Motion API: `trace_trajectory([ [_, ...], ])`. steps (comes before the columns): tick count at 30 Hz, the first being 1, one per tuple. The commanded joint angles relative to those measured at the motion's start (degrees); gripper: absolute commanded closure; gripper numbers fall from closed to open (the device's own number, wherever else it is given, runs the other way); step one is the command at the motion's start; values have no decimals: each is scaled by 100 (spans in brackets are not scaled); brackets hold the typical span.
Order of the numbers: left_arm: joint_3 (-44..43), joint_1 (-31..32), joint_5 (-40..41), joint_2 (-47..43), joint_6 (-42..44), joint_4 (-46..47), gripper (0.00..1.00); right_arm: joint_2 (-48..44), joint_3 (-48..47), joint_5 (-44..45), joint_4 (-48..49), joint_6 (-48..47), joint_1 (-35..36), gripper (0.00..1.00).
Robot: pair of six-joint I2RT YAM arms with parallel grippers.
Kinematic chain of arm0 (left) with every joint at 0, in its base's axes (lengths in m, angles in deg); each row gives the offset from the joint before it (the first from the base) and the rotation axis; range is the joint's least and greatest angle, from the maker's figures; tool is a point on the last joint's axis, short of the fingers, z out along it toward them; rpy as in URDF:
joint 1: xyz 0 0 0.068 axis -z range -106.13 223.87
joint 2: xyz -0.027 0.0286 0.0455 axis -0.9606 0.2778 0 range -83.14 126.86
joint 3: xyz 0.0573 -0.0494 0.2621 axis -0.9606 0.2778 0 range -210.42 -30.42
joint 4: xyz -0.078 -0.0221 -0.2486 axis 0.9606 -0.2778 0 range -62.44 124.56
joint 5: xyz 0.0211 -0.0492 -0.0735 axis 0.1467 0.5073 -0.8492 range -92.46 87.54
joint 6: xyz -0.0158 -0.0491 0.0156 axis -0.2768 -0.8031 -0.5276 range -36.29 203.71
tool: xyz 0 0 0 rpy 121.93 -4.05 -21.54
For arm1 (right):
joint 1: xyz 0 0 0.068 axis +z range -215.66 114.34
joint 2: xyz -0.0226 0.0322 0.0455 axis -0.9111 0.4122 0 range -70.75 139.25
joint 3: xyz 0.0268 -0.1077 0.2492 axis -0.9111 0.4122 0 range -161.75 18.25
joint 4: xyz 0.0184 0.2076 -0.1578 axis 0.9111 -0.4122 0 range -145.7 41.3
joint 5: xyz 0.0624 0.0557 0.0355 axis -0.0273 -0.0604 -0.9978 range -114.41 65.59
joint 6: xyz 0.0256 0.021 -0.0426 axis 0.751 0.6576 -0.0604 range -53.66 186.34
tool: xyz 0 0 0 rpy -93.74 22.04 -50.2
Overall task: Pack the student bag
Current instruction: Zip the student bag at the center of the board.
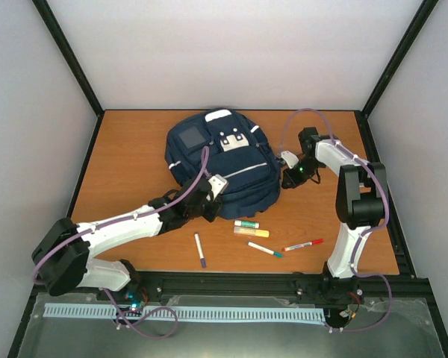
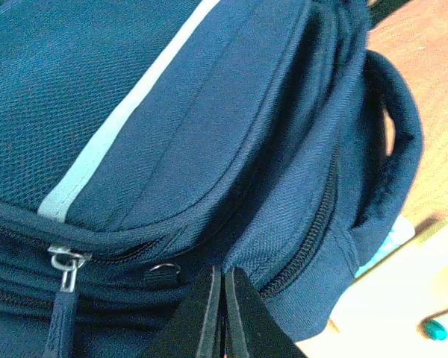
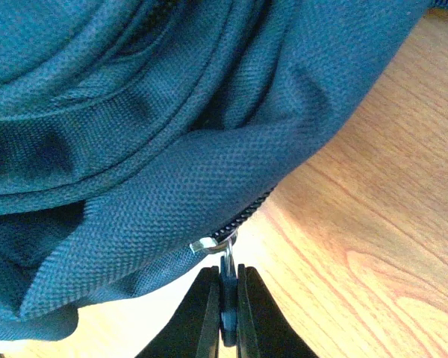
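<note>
Right fingers [image 3: 215,287] clamp the zip pull [image 3: 227,259] to open the bag [image 1: 216,160]; left fingers [image 2: 213,289] are shut against the fabric, probably steadying it.

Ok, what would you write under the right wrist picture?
Right gripper pinching the zipper pull of the navy student bag on the wooden table.

light: bright, even | shadows: soft | wrist views: table [image 3: 373,209] glare, student bag [image 3: 134,89] folds dark
</note>
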Motion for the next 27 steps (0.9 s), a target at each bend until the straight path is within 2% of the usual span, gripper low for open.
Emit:
trace_trajectory([
  [1,-167,-219,1348,14,-720,-483,91,-158,-64,199,368,246,58,97],
  [5,-112,-661,1204,9,-860,-262,90,-258,162,115,429,314,486,97],
  [10,-293,-940,1737,285,-789,-142,89,-234,103,64,456,532,1234,97],
  [12,-382,-984,1738,321,-812,-151,84,-219,33,95,420,581,1536,97],
  [17,-157,-978,564,-141,-573,365,57,-260,-210,-34,289,644,2192,97],
  [20,28,-977,93,-537,-458,589,53,-174,-379,-308,214,651,2245,97],
  [24,-27,-945,-1353,-633,-170,565,46,8,-418,-296,233,600,2230,97],
  [25,-105,-879,-1500,-556,-121,508,43,42,-415,-324,235,594,2224,97],
  [27,-325,-611,-1406,-328,26,133,43,65,-403,-417,256,598,2205,97],
])
